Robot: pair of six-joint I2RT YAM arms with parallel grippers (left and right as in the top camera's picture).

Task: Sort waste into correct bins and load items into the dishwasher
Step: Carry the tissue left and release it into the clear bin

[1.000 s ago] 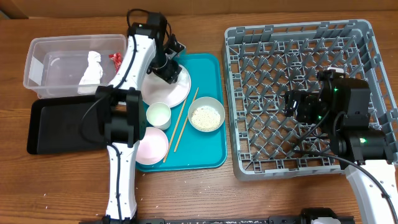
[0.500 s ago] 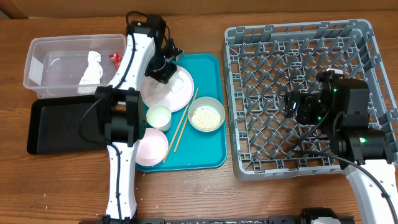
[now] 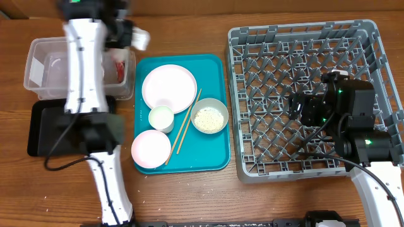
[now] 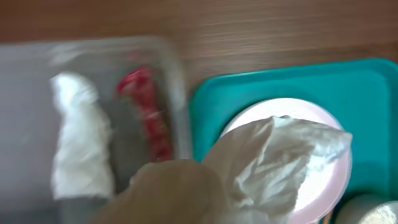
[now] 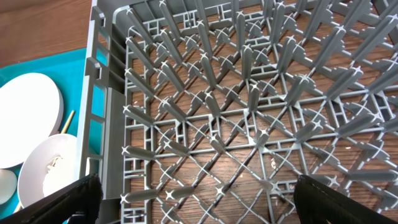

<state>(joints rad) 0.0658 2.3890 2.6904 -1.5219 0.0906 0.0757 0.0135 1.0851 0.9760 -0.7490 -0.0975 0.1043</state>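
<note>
My left gripper (image 3: 129, 34) is shut on a crumpled white napkin (image 3: 141, 38) and hangs over the far right corner of the clear tub (image 3: 38, 72). In the blurred left wrist view the held napkin (image 4: 280, 152) covers part of the white plate (image 4: 326, 186). Another napkin (image 4: 78, 143) and a red wrapper (image 4: 146, 115) lie in the tub. The black tray (image 3: 44, 129) sits in front of it. My right gripper (image 5: 205, 205) stands open above the grey dish rack (image 5: 249, 93), holding nothing.
The teal tray (image 3: 218, 154) carries a white plate (image 3: 169, 87), a small cup (image 3: 161, 117), a bowl of rice grains (image 3: 209, 117), a pink plate (image 3: 151, 149) and two chopsticks (image 3: 187, 121). My left arm (image 3: 85, 69) stretches across the tub and black tray.
My left gripper shut on the napkin at the white plate, then swung up and left to the tub. The plate now lies bare. The right arm has not moved.
</note>
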